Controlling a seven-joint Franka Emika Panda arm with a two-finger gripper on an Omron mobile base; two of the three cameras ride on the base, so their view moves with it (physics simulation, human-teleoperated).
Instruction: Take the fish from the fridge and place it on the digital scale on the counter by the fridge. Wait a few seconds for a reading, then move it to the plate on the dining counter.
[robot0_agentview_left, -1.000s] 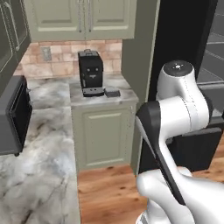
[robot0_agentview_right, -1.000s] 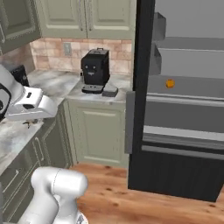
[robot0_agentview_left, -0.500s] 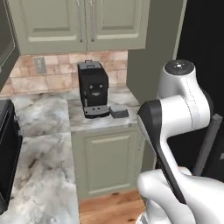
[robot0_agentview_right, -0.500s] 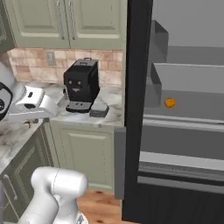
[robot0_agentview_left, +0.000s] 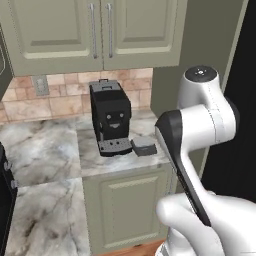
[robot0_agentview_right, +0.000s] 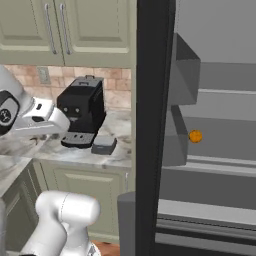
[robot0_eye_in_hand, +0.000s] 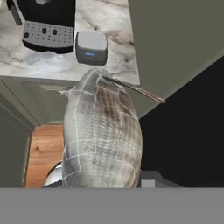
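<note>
The fish (robot0_eye_in_hand: 103, 138), silver-grey and scaled, hangs large and close in the hand view and covers my fingertips, so I take the gripper as shut on it. Beyond its tip, on the marble counter, lies the digital scale (robot0_eye_in_hand: 91, 47), a flat grey box with a blue strip. The scale (robot0_agentview_left: 144, 146) sits right of the black coffee machine (robot0_agentview_left: 110, 120), near the counter's right end. In the right base view my white hand (robot0_agentview_right: 49, 119) is held left of the scale (robot0_agentview_right: 104, 145). The fridge (robot0_agentview_right: 152, 125) stands open to the right, dark with grey shelves.
A small orange fruit (robot0_agentview_right: 195, 136) rests on a fridge shelf. The fridge door's edge rises just right of the counter. Green wall cabinets (robot0_agentview_left: 100, 30) hang above the coffee machine, and green base cabinets (robot0_agentview_left: 130, 210) lie below. More marble counter (robot0_agentview_left: 40, 150) runs left.
The whole scene has shifted and grown as the base drove closer to the counter by the fridge. The arm keeps the same pose relative to the base.
</note>
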